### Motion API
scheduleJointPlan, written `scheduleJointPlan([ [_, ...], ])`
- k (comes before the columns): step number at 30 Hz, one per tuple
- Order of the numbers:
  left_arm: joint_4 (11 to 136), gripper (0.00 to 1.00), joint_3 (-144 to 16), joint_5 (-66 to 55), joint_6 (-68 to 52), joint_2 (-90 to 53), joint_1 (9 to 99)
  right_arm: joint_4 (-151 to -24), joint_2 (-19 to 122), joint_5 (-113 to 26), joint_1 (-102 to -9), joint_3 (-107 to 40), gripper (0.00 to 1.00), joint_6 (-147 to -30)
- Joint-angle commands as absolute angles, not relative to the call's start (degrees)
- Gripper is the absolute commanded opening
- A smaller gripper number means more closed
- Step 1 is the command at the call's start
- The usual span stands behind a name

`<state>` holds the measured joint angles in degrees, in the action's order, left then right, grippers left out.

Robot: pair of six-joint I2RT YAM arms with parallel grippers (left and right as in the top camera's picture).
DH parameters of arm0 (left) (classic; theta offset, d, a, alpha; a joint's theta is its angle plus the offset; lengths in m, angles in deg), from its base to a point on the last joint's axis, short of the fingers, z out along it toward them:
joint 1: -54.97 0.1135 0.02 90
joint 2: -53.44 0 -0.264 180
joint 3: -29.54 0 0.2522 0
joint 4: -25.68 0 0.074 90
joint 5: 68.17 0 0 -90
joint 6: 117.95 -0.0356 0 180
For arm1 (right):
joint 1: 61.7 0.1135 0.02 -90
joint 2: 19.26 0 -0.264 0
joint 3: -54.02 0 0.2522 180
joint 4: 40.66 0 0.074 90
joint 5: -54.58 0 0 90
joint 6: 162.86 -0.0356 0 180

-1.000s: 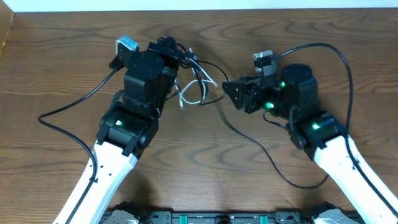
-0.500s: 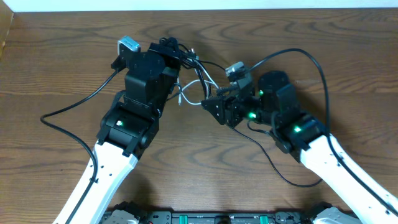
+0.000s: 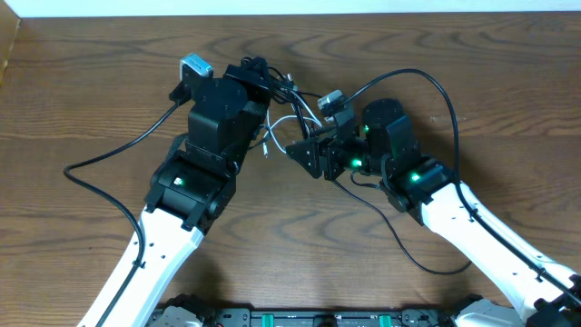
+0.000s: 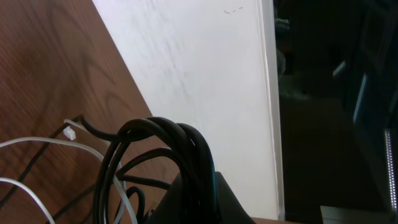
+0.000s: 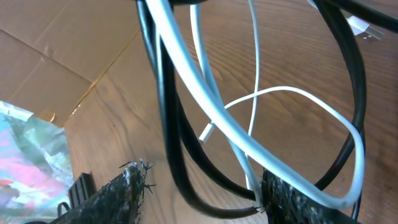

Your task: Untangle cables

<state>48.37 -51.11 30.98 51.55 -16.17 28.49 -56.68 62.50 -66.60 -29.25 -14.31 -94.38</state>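
**Cords bunched at the black two-finger right gripper (image 3: 300,152)**

We see a dark brown wood-grain table (image 3: 91,109). A white wall panel (image 3: 290,7) stands along its far edge, beyond the right gripper. The thin white cable (image 3: 274,138) loops just ahead of that gripper, between it and the black two-finger left gripper (image 3: 265,80). The long thin black cable (image 3: 399,243) mingles with it there and runs back past the right gripper.

Only the right wrist view shows us the right gripper's textured fingers (image 5: 124,193) standing apart, with white and black strands crossing the gap. It also shows flat brown cardboard (image 5: 56,50) and a crinkled colourful wrapper (image 5: 25,149) beyond the table edge ahead of the right gripper. Only the left wrist view shows a dark room beside the wall panel and black loops draped over the left gripper. Its fingers are closed.
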Motion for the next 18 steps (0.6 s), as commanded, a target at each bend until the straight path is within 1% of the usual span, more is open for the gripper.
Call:
scheduleJointPlan([
  [1, 48.2, 0.07, -52.7, 30.8, 51.9, -15.8, 28.4, -56.5, 62.6, -67.5, -28.1, -14.2, 0.59, -95.1],
  [4, 48.2, 0.07, -52.7, 30.9, 51.8, -15.8, 28.4, -56.7, 62.6, -66.8, -27.1, -14.2, 0.59, -95.1],
  [12, 48.1, 0.07, -52.7, 32.0, 48.9, -15.8, 28.5, -61.2, 62.6, -58.9, -28.0, -14.2, 0.57, -95.1],
  [18, 48.4, 0.08, -52.7, 34.6, 48.6, -15.8, 28.5, -62.3, 62.6, -64.0, -29.0, -14.2, 0.55, -96.4],
])
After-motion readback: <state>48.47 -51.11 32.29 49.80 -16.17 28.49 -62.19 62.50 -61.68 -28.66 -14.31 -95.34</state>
